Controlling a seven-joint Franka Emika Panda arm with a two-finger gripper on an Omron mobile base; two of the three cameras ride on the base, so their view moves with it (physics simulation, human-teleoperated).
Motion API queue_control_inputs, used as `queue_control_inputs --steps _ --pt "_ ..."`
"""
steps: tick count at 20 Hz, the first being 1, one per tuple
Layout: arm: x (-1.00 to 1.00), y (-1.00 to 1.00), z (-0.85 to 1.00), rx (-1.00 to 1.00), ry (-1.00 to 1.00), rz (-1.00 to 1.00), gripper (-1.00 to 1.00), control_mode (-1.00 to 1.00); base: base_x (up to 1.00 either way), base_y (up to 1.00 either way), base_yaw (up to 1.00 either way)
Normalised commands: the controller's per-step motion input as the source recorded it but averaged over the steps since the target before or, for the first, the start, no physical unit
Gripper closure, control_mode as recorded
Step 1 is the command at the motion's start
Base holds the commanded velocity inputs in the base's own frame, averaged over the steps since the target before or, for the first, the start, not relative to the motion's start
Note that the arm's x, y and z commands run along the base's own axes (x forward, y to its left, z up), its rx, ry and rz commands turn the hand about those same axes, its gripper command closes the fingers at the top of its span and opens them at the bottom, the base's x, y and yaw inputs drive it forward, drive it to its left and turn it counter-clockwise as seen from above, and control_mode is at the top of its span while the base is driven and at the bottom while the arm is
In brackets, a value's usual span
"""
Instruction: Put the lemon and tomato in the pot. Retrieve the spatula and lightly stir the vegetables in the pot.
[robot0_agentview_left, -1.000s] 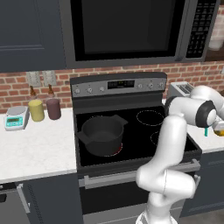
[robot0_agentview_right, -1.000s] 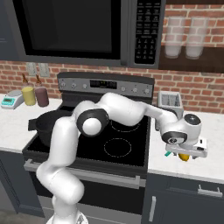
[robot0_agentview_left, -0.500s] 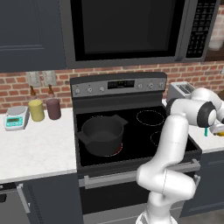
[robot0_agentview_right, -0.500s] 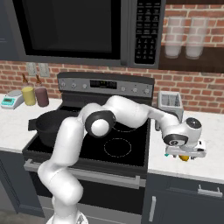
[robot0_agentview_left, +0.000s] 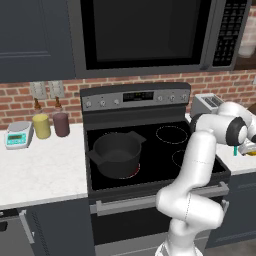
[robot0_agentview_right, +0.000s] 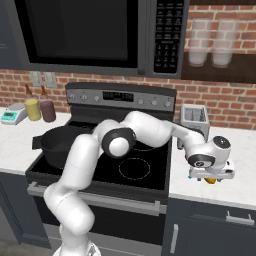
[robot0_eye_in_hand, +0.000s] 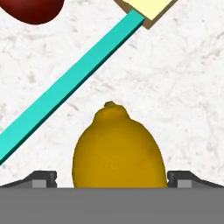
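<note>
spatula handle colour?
Teal-green: the spatula has a thin teal handle and a pale yellowish blade, lying on the white counter. Clearest in the hand view.

No text can be read: the stove (robot0_agentview_left: 135, 96) display and microwave (robot0_agentview_right: 169, 30) keypad (tiny marks) are too blurred.

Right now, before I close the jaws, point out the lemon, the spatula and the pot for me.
lemon (robot0_eye_in_hand: 119, 151), hand view, middle of its yellow body.
spatula (robot0_eye_in_hand: 70, 94), hand view, midway along the teal handle.
pot (robot0_agentview_left: 116, 161), left base view, front of its dark outer wall.
</note>
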Motion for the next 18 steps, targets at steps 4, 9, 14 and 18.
queue_control_inputs --steps 4,9,14,18 --pt "0.09 0.02 -0.10 0.00 0.00 0.05 1.00 -1.00 0.00 0.00 0.00" --pt "-0.06 0.19 0.03 0.00 -0.04 0.01 1.00 -1.00 0.00 0.00 0.00" --pt "-0.53 0.60 0.72 -0.02 -0.20 0.00 1.00 -1.00 0.00 0.00 0.00" --pt "-0.62 0.92 1.00 -0.04 -0.13 0.00 1.00 -1.00 0.00 0.00 0.00"
